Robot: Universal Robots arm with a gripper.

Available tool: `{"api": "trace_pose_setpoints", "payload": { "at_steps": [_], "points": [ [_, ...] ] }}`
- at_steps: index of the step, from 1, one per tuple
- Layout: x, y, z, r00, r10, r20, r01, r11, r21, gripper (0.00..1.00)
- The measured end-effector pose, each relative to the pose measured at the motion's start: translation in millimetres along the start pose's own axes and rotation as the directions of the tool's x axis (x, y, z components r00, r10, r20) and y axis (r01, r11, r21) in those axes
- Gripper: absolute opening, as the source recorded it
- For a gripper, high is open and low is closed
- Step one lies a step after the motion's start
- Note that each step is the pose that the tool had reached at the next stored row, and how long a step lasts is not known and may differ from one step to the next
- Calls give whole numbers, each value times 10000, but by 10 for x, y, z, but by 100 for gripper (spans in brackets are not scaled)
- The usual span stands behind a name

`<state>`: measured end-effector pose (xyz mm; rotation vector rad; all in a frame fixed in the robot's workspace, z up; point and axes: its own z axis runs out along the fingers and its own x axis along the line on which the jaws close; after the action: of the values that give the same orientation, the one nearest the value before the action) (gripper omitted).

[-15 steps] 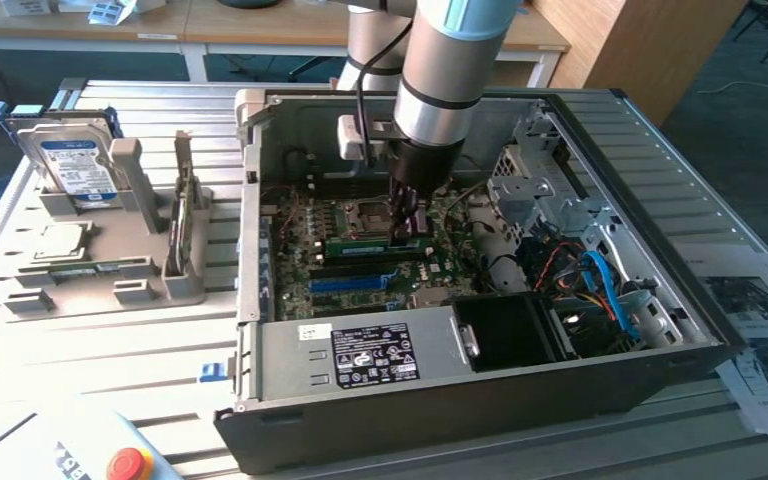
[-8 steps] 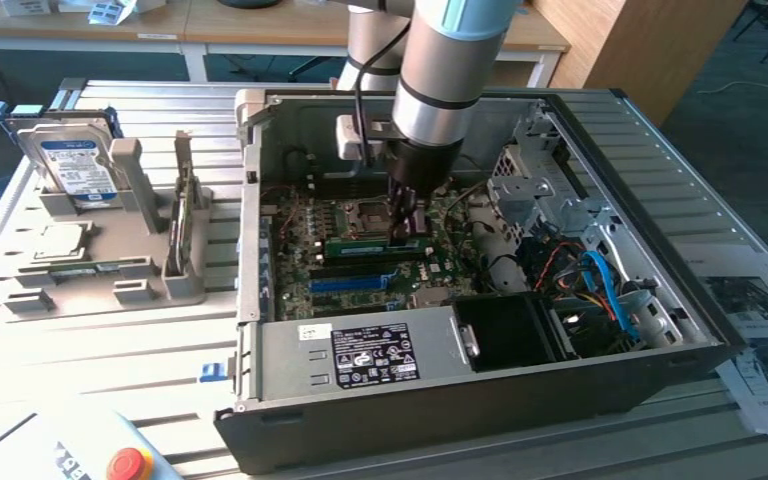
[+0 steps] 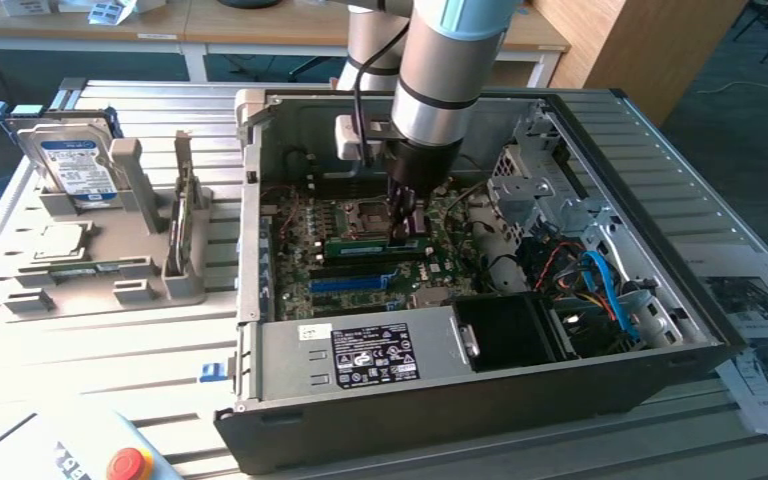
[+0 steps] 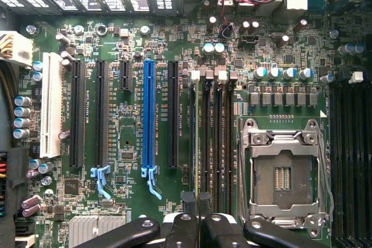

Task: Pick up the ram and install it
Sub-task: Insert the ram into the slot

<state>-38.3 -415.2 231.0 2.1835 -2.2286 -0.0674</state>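
Starting nearest: black labelled power-supply box (image 3: 371, 355) at case front. Behind it, thin green ram stick (image 3: 364, 243) on edge over dark memory slots (image 4: 212, 143). Long axis runs across exterior view, left to right, parallel to slots, likely lined up for seating. Black gripper (image 3: 407, 228) closed, pinching stick's top edge from above. Silver processor socket (image 3: 364, 212) beyond.

I am operating in a robotics lab set up as a PC assembly bench. Indications:
- A robot arm (image 3: 444, 60) stands over an open PC case (image 3: 491, 400) on a slatted metal table (image 3: 117, 350).
- A grey fixture (image 3: 137, 200) racks a hard drive (image 3: 71, 165).
- A red stop button (image 3: 127, 463) sits at the near edge.
- Desks (image 3: 224, 30) line the back.
- Printed sheets (image 3: 758, 310) lie at the exterior view's right.
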Motion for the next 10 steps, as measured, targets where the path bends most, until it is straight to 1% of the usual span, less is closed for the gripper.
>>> {"api": "trace_pose_setpoints", "payload": {
  "at_steps": [10],
  "points": [
    [0,-4,0,10000,-56,-4,56,10000,-1,12]
  ]
}}
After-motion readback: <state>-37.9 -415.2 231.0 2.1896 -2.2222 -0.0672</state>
